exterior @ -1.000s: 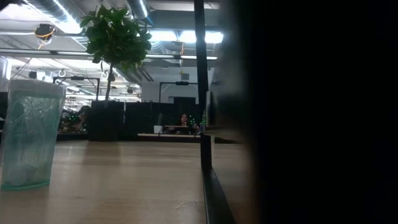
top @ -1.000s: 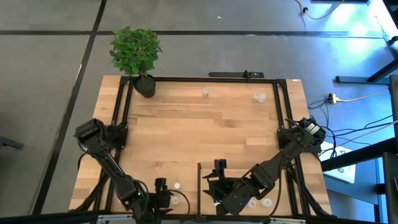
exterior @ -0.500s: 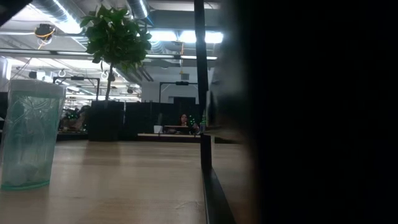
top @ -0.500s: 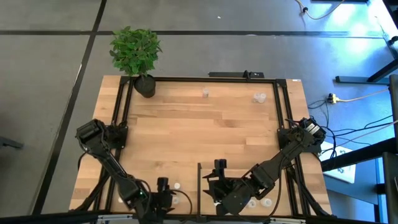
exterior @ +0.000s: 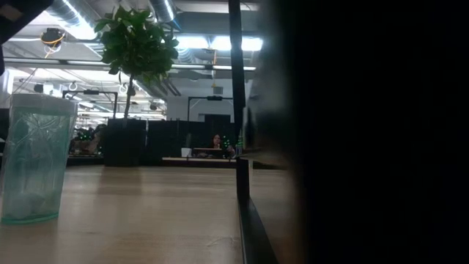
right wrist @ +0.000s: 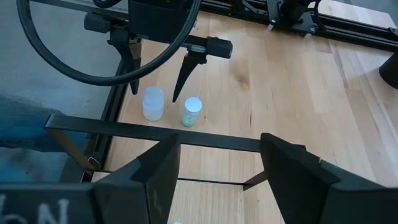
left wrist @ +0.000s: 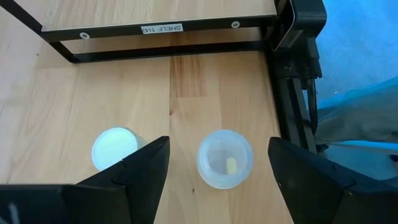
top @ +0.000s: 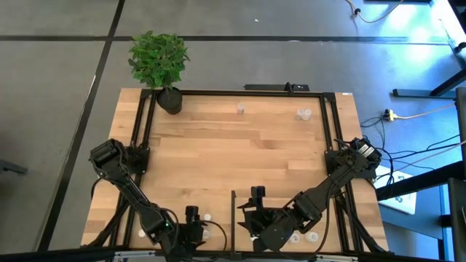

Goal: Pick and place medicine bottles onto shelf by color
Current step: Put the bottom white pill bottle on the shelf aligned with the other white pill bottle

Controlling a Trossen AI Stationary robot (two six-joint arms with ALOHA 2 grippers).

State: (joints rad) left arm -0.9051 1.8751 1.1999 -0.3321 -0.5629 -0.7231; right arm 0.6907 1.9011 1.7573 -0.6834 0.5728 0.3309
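The left gripper [left wrist: 214, 165] hangs low over the planked wooden worktop [top: 240, 145] at its near edge, its two dark, wedge-shaped fingers [left wrist: 134, 174] spread wide and empty. Directly between the fingertips stands an uncapped bottle [left wrist: 225, 158], a round translucent plastic cup with something small and yellowish inside. Just outside one finger stands a white-capped bottle [left wrist: 114, 148], its lid a smooth flat disc. Ahead of the gripper runs the shelf [left wrist: 155, 12], a pale plain wood panel on a black metal frame with a small white label.

The right gripper [right wrist: 217, 165] waits near the same edge, its blunt dark fingers parted with nothing between them. Past its fingertips, beyond a thin black bar, the same two bottles stand side by side: the clear one [right wrist: 153, 103] and the white-capped one [right wrist: 191, 112], with the left gripper's pointed tips straddling only the clear one.

More small bottles [top: 303, 113] sit well apart on the far side of the worktop, near a leafy potted plant [top: 159, 60].
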